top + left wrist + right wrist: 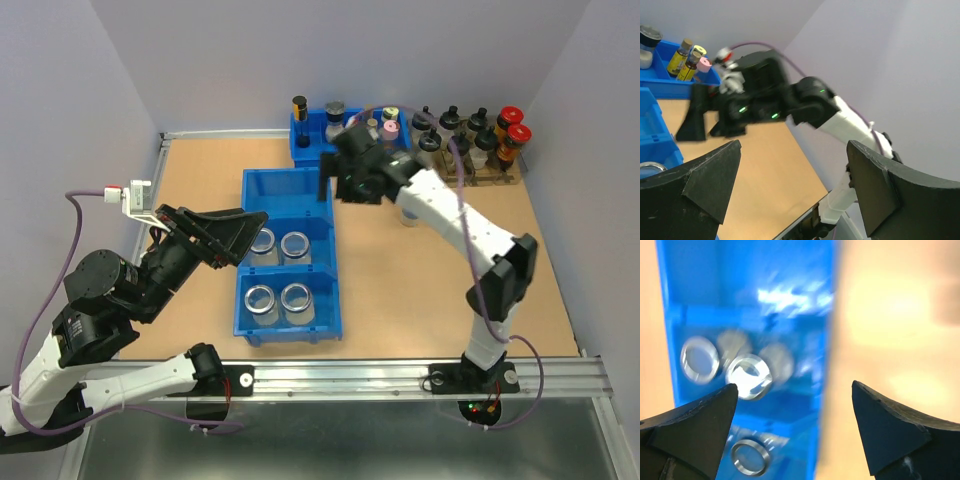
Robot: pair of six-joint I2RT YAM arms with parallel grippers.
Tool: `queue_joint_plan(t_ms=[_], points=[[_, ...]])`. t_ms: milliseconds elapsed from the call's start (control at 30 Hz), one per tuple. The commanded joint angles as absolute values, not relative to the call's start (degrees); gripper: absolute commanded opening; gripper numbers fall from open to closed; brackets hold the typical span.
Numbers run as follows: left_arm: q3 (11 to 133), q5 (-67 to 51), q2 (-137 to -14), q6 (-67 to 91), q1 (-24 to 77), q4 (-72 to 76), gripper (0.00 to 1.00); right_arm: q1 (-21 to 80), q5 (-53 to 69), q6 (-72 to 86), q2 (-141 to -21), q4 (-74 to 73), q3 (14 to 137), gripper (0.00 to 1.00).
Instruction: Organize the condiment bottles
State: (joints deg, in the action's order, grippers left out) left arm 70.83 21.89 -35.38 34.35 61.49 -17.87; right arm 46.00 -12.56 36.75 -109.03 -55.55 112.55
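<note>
Several clear glass jars with silvery rims stand in a blue three-part bin [288,182]. Two jars [263,243] [295,245] are in the middle compartment and two [262,302] [296,298] in the near one. The far compartment holds nothing. My left gripper [250,235] is open and empty at the left edge of the middle compartment; its wrist view [794,150] shows one jar rim [650,167]. My right gripper [333,185] is open and empty above the bin's far right edge. Its blurred wrist view [794,387] shows jars [749,376] [747,456] below.
A small blue bin [312,138] at the back holds small spice bottles [299,108] and a lidded jar [335,113]. A rack of black- and red-capped bottles [480,140] stands at the back right. A clear object [408,215] is partly hidden under the right arm.
</note>
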Motion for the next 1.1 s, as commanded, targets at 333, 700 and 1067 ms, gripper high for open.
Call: queue_joint_plan(t_ms=[333, 700, 1067], points=[[71.6, 20.7, -36.7, 33.6, 61.4, -15.8, 0.98, 18.6, -17.9, 17.0, -103.6, -57.7, 110.4, 1.0], [71.5, 20.8, -34.6, 35.1, 61.4, -17.2, 0.98, 9.2, -4.4, 11.3, -105.6, -52.8, 106.5, 1.0], [71.4, 20.3, -35.3, 35.1, 61.4, -16.9, 0.97, 9.2, 4.0, 9.8, -105.2, -50.8, 103.9, 1.0]])
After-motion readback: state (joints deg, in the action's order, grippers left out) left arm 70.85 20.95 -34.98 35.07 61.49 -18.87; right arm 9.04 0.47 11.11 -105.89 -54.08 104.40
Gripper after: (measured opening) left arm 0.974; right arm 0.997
